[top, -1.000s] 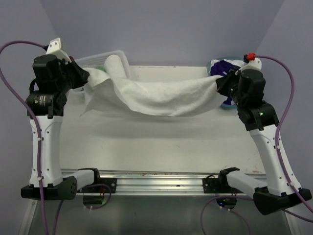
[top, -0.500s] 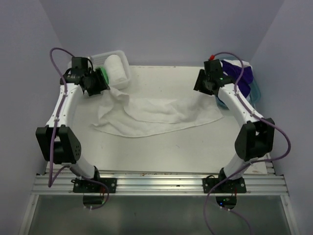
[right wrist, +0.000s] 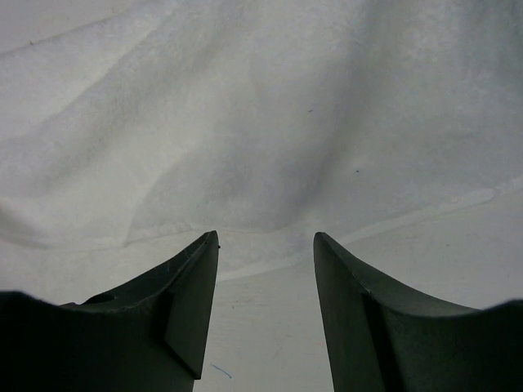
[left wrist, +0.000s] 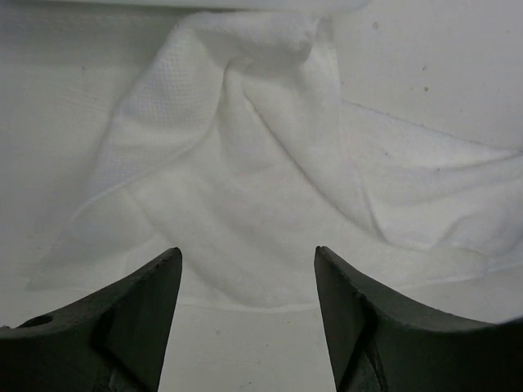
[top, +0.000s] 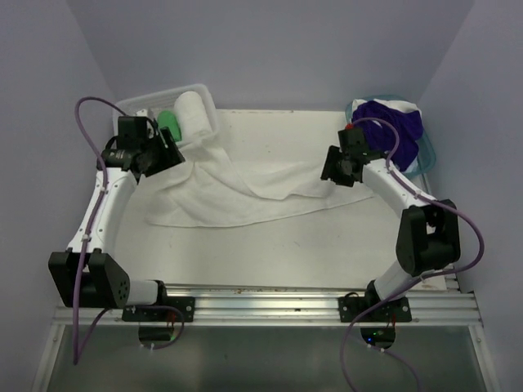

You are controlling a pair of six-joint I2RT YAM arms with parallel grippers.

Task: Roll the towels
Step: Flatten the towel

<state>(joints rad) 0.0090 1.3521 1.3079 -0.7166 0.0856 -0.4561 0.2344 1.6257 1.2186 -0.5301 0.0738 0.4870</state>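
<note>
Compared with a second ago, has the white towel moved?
Yes. The white towel has dropped from stretched in the air to crumpled on the table, its left end by the basket.

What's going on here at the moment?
Two robot arms are working on a large white towel, which lies rumpled and unrolled across the table. Both grippers are open and hold nothing: the left gripper hangs over the towel's left end, the right gripper over its right end. A rolled white towel sits in the basket; purple towels wait in the tub.
</note>
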